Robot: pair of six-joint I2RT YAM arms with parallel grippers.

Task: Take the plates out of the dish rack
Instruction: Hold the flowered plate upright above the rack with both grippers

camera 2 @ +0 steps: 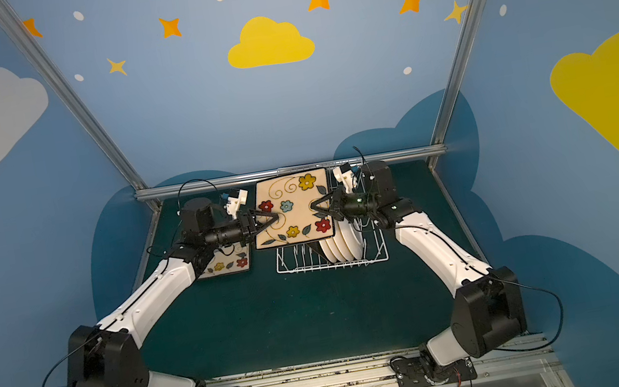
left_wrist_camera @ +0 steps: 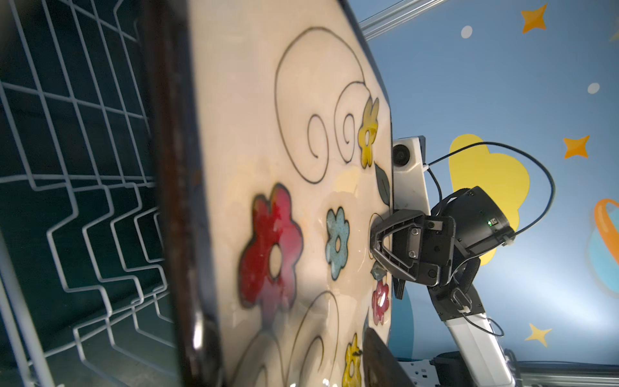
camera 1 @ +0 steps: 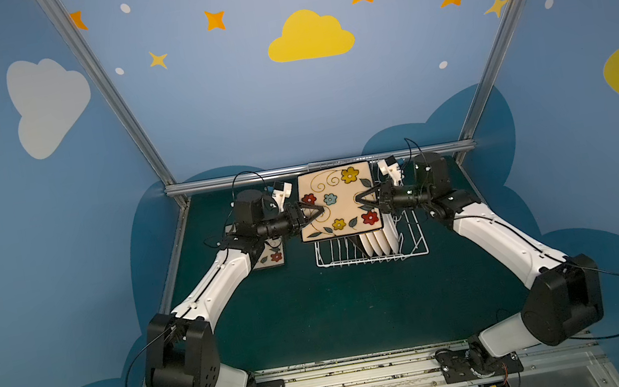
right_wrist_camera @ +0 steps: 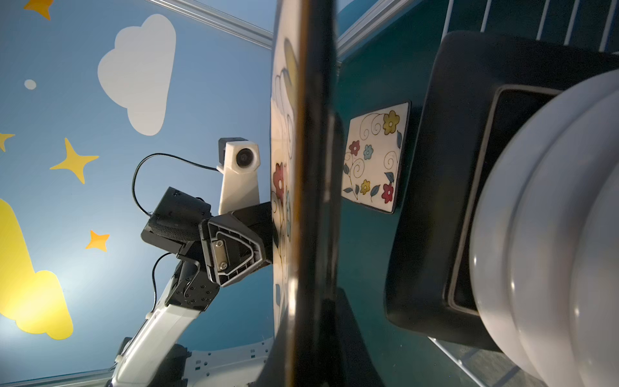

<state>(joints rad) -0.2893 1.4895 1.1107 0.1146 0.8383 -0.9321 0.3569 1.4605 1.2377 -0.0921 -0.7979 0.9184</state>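
A square flowered plate (camera 1: 336, 203) (camera 2: 291, 210) hangs face up above the white wire dish rack (camera 1: 417, 245) (camera 2: 380, 252). My right gripper (camera 1: 359, 199) (camera 2: 315, 206) is shut on its right edge. My left gripper (camera 1: 319, 212) (camera 2: 276, 217) straddles the left edge, jaws partly apart; in the left wrist view one finger (left_wrist_camera: 382, 365) stands off the plate's face (left_wrist_camera: 268, 134). In the rack stand several round white plates (camera 1: 380, 240) (right_wrist_camera: 552, 234) and a black-backed square plate (right_wrist_camera: 435, 201). Another square plate (camera 1: 269, 257) (right_wrist_camera: 371, 157) lies flat on the table left of the rack.
The green table (camera 1: 340, 316) stretches in front of the rack. A metal rail (camera 1: 238, 179) runs along the back edge, with slanted frame posts (camera 1: 176, 241) at both sides. The left forearm (camera 1: 220, 276) passes above the plate that lies flat.
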